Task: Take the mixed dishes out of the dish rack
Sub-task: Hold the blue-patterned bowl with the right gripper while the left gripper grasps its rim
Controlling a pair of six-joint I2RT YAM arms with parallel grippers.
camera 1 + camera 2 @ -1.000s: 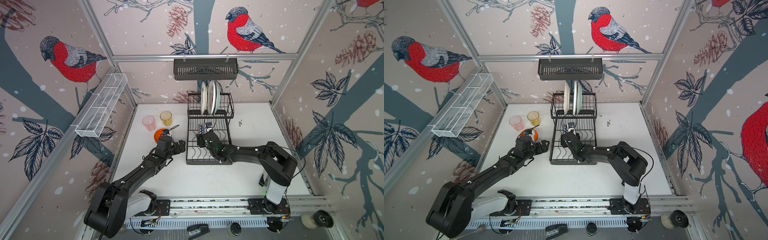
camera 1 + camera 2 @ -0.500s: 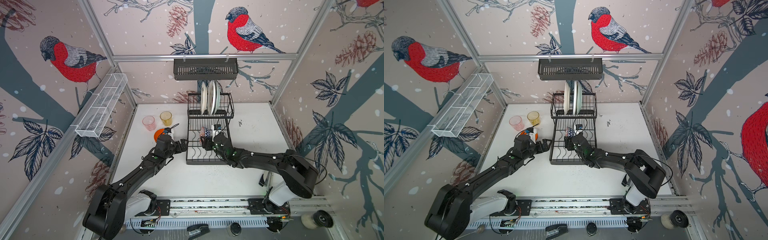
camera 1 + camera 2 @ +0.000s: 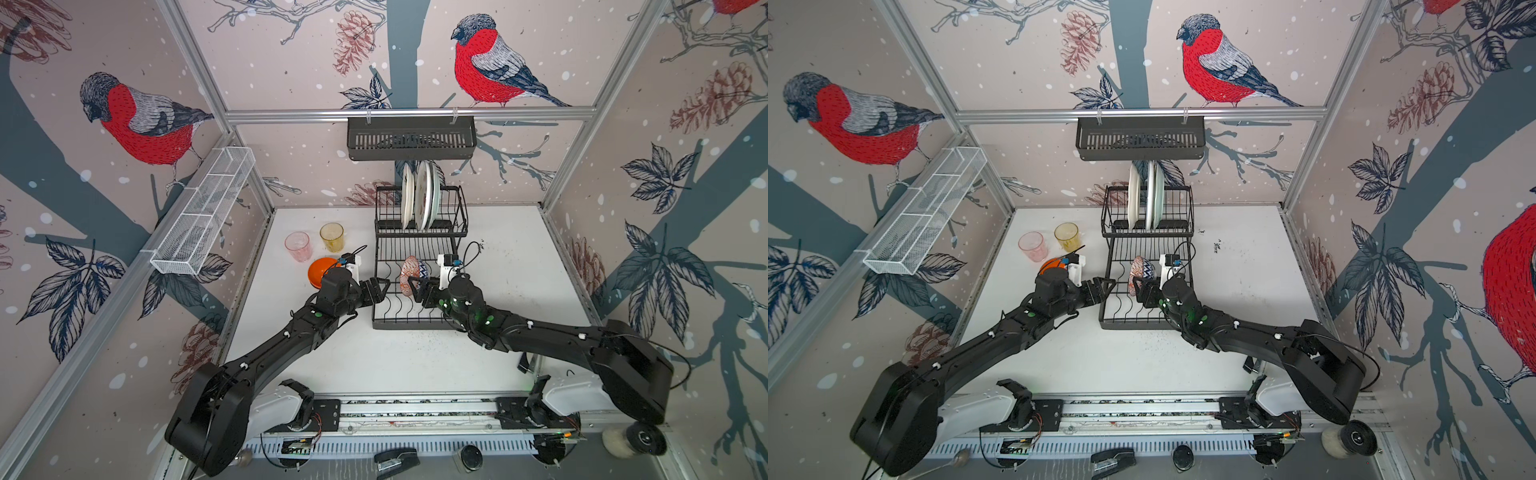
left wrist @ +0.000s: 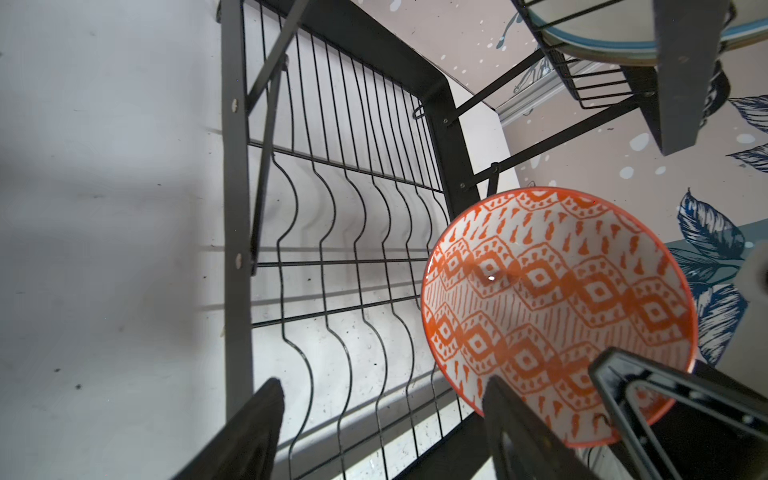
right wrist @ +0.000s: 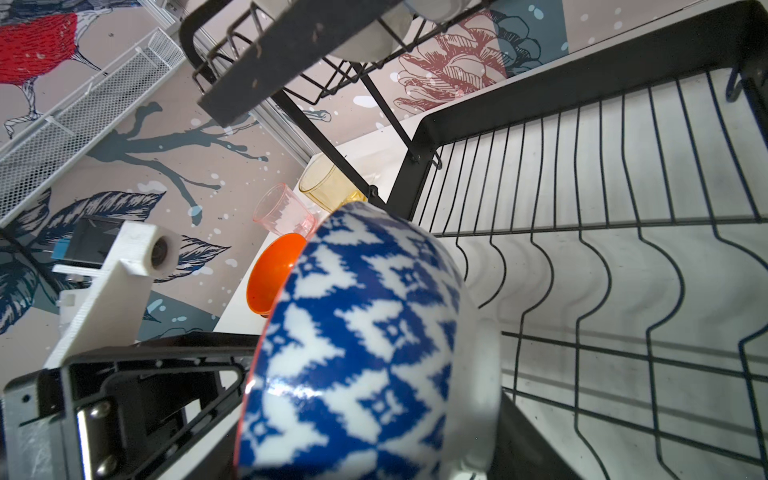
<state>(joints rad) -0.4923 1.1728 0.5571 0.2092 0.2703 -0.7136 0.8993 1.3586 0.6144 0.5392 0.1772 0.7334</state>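
**Dish rack: blue-patterned bowl in the right gripper, plates up top**

The dish rack stands on the white table. Its raised basket holds the plates, all standing on edge. Over the lower tray there's one blue-patterned bowl, and it's in the right gripper. That gripper is holding the bowl with its fingers well apart, one on the open side and one on the base side, with the bowl tipped on its side above the middle of the tray. The right wrist view shows the blue and white outside, and the left wrist view looks straight into the orange-patterned inside. It's hard to tell whether the bowl touches the tray wires.

The left gripper hangs at the rack's left edge, right by the lower tray's rim, pointing at the bowl. Its fingers are spread with nothing between them, just tray wires showing through the gap.

Off the rack's left side, on the table, an orange bowl sits just beside the tray, partly hidden by the left arm. A pink glass and an amber glass stand upright closer to the rack's basket end.
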